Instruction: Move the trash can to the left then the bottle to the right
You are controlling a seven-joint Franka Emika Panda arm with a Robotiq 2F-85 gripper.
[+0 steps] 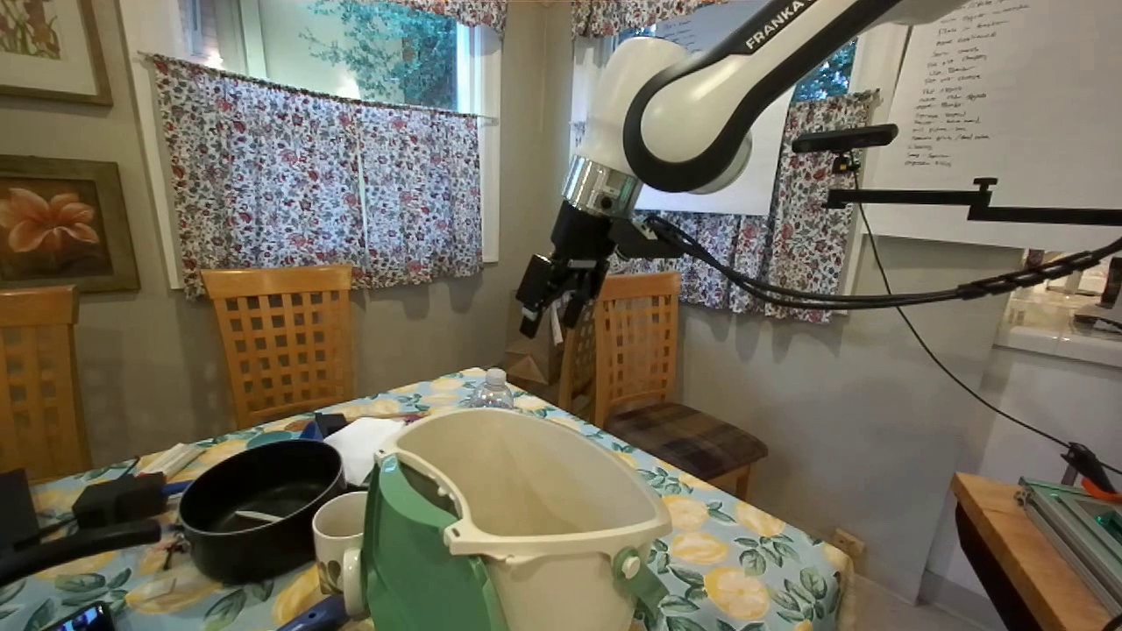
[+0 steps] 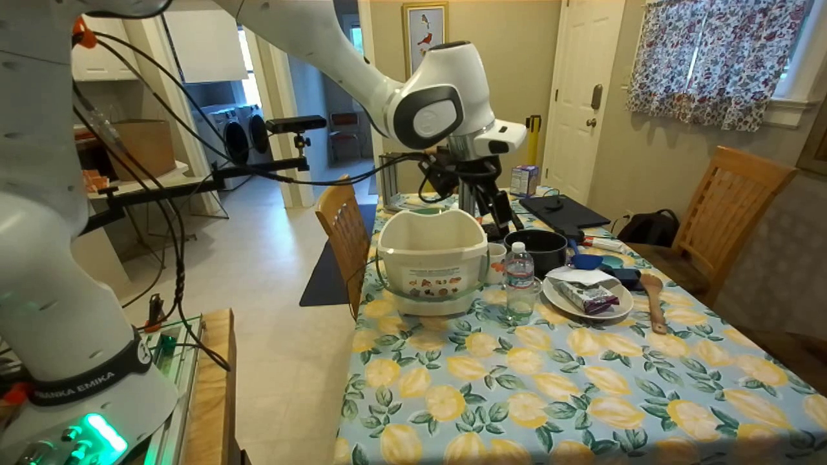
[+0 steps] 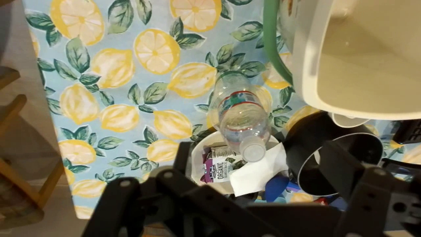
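Observation:
The trash can [image 2: 431, 261] is a large cream-white bin with a green panel and handle. It stands upright on the table, and it also shows in an exterior view [image 1: 561, 464] and at the upper right of the wrist view [image 3: 368, 65]. The bottle [image 2: 519, 274], clear with a pale cap and label band, stands upright beside the bin. The bin partly hides it in an exterior view [image 1: 493, 392]; it is central in the wrist view [image 3: 243, 120]. My gripper [image 1: 550, 322] hangs in the air above the table, apart from both. Its fingers are wide apart and empty in the wrist view [image 3: 258, 151].
A clear cup [image 2: 535, 292] is right by the bottle. A white mug [image 1: 337, 530] and a black pan [image 1: 263, 513] stand beside the bin. A white plate [image 2: 623, 309] holds a snack pack and paper. A wooden spoon [image 2: 655, 303] lies beyond it. Chairs stand around the table.

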